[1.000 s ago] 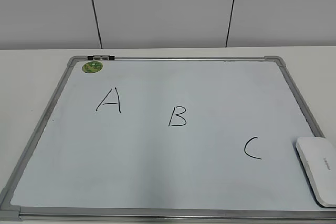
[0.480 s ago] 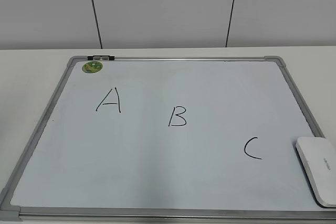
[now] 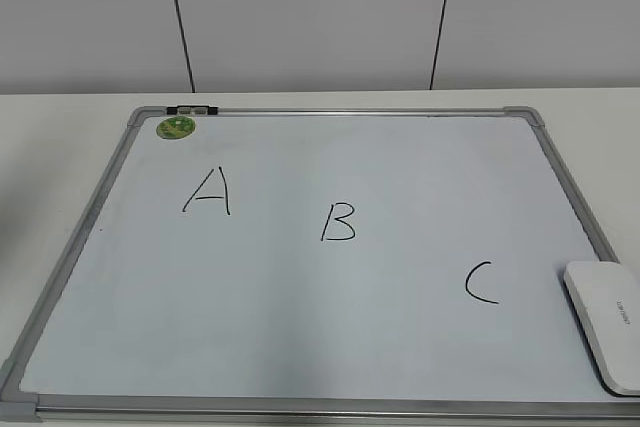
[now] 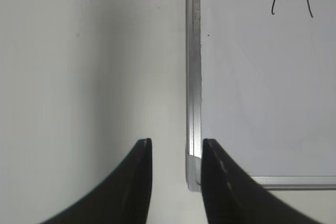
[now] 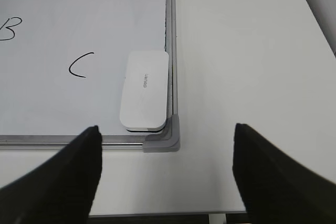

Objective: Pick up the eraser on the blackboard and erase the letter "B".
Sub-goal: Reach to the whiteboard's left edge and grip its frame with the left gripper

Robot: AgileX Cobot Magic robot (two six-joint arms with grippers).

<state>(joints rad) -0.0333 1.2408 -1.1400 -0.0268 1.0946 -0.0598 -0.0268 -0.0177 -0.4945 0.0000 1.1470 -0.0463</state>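
Where visible: one eraser, three letters.

The blackboard has a smooth, faintly sheened white face, a thin brushed silver metal frame and matt grey plastic corners. The eraser looks like smooth white plastic with a soft gloss. The table is a matt off-white. Both grippers' fingers look matt black

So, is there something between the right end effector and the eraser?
Nothing visible. The right end effector is open above bare table, and the eraser lies uncovered in the blackboard corner ahead.
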